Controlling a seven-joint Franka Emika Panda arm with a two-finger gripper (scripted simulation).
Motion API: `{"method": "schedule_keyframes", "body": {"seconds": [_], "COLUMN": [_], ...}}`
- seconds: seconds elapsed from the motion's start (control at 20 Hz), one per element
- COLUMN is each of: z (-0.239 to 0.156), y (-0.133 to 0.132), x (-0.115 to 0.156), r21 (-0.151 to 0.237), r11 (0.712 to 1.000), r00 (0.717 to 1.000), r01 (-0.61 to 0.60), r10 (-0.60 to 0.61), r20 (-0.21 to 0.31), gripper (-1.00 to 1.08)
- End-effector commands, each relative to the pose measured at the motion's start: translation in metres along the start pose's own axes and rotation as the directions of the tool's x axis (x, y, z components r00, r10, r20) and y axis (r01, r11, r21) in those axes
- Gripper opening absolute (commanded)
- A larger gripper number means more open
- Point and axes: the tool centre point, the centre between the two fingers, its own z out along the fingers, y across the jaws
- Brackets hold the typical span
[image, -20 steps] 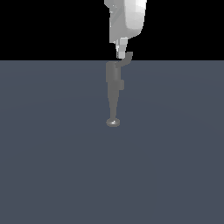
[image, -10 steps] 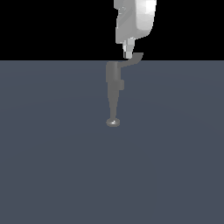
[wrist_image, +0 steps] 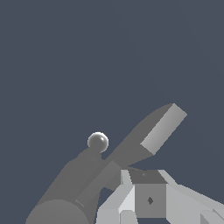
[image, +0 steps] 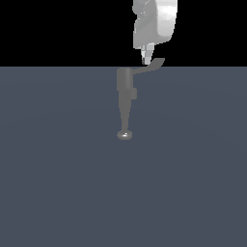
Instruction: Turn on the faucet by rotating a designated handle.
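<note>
White robot gripper point(image: 147, 59): tips at thin flat grey lever handle point(image: 150, 65), opening unclear, top cut off | small grey metallic faucet point(image: 125, 96): upright on dark grey-blue floor point(image: 58, 183), rounded spout tip toward camera

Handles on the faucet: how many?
1. The handle juts from the top of the faucet toward the exterior view's right, just under the gripper. None other shows in either view; the body's far side is hidden.

the pincer point(wrist_image: 131, 199) is just above the handle's point(wrist_image: 148, 135) middle; its gap stays unclear.
</note>
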Motion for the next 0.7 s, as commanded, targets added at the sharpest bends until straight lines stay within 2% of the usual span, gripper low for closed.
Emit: {"method": "schedule_keyframes", "body": {"seconds": [0.0,0.65], "z": [0.002,0.002], "y": [-0.003,-0.025], "x": [0.019,0.053], "r21": [0.0,-0.002], "r11": [1.0,0.999], "r00": [1.0,0.999], "r01": [-0.021,-0.035], "r10": [0.021,0.035], "r20": [-0.003,-0.004], "gripper": [-1.0,-1.0]}}
